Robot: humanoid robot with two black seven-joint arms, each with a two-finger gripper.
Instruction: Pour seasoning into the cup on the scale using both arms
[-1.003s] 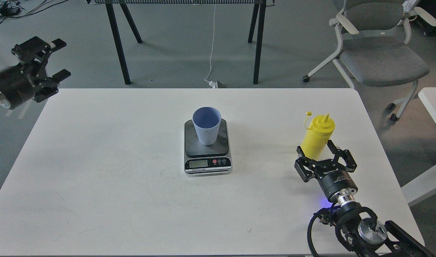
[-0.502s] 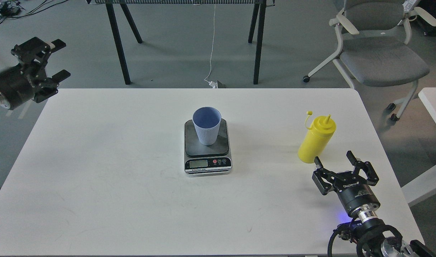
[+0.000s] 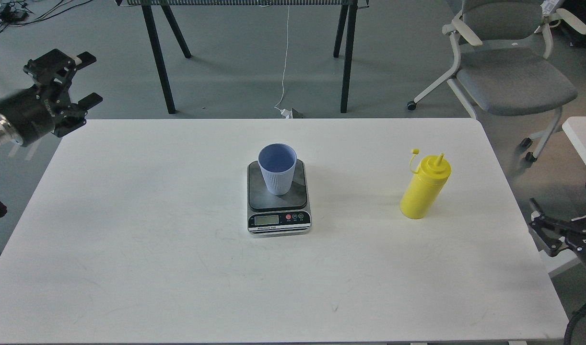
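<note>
The yellow seasoning bottle (image 3: 425, 187) stands upright on the right part of the white table (image 3: 178, 249), its cap hanging off the nozzle. The light blue cup (image 3: 277, 167) stands upright on the scale (image 3: 278, 201) at the table's middle. My right gripper (image 3: 564, 192) is open and empty at the table's right edge, well to the right of the bottle. My left gripper (image 3: 89, 79) is open and empty, off the table's far left corner.
A grey office chair (image 3: 509, 62) stands behind the table at the right. Black legs of another table (image 3: 158, 57) stand behind. A white surface edge (image 3: 583, 143) shows at the far right.
My right gripper has moved away from the yellow bottle and drawn back to the right, past the table's edge. The bottle stays standing. The left gripper shifted slightly to the right.
</note>
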